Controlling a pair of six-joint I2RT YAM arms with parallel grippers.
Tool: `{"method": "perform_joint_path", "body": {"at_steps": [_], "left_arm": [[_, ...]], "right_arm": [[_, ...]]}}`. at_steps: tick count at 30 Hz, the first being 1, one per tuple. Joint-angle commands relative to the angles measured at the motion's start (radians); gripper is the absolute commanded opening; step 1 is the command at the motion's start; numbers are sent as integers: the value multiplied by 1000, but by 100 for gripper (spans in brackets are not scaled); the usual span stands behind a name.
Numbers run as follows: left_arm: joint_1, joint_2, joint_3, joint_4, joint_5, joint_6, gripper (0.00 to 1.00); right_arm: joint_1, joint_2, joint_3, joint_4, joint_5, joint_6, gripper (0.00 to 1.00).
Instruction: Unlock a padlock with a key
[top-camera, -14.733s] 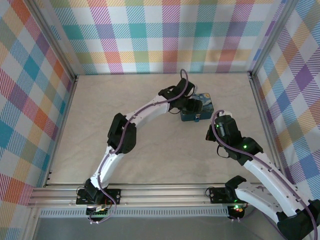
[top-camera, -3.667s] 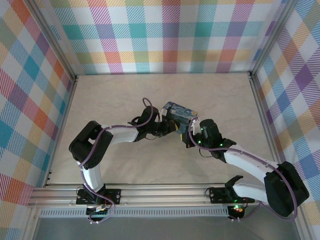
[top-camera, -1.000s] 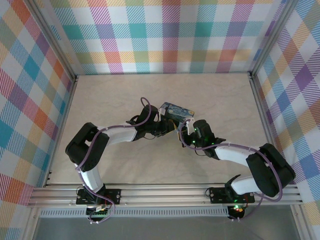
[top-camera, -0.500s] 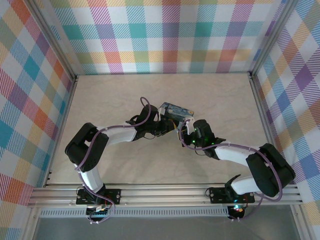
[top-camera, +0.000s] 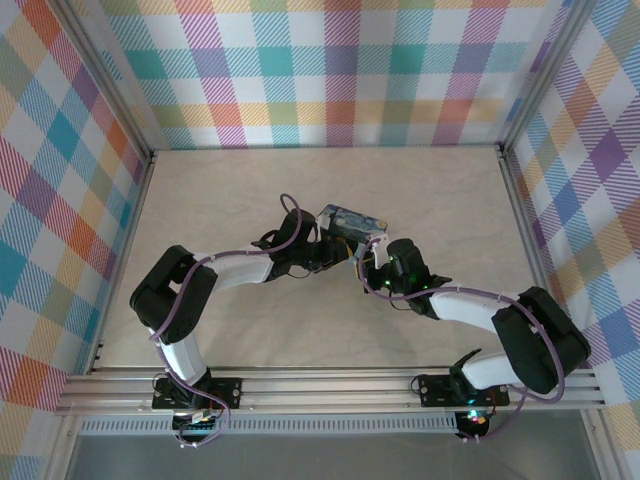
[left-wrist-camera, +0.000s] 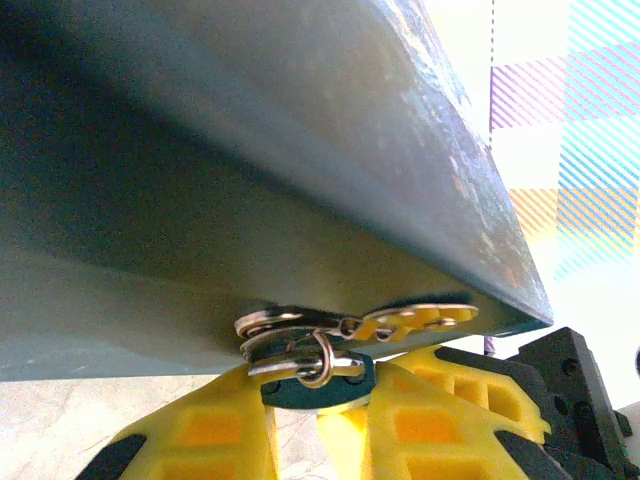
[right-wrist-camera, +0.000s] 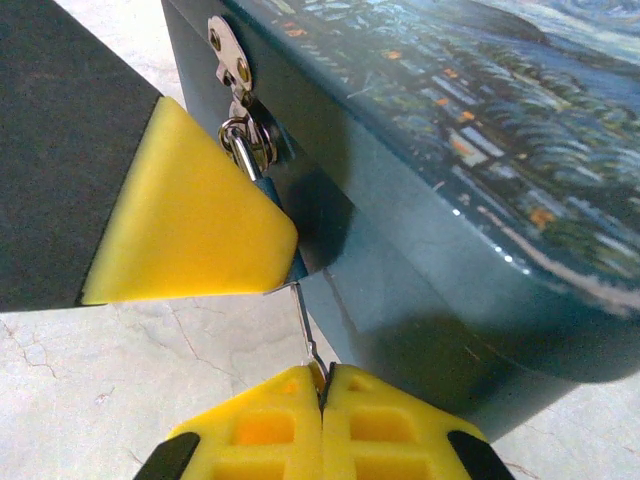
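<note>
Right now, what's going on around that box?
The left gripper is clamped on the padlock, which hangs by its shackle from the hasp of the painted box. The right gripper pinches the key, its tip up against the bottom of the padlock. The shackle looks closed; how far the key is in cannot be told.

Overhead view: bright, even light; soft shadows under the arms (top-camera: 240, 268); sharp. Left wrist view: box (left-wrist-camera: 250, 180) underside dim and blurred, background overexposed at right. Right wrist view: glints on padlock (right-wrist-camera: 240, 152) shackle; near foreground soft.
</note>
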Motion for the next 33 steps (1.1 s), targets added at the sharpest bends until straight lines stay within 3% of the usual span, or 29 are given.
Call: {"method": "perform_joint_path", "body": {"at_steps": [1, 16, 33], "left_arm": [[-14, -25, 6, -18, 49, 0, 18], [-19, -16, 14, -21, 43, -24, 17], [-19, -3, 15, -18, 35, -33, 17]], "right_arm": [[5, 2, 44, 141, -6, -38, 0], [28, 40, 71, 138, 1, -83, 0], [28, -18, 49, 175, -15, -38, 0]]}}
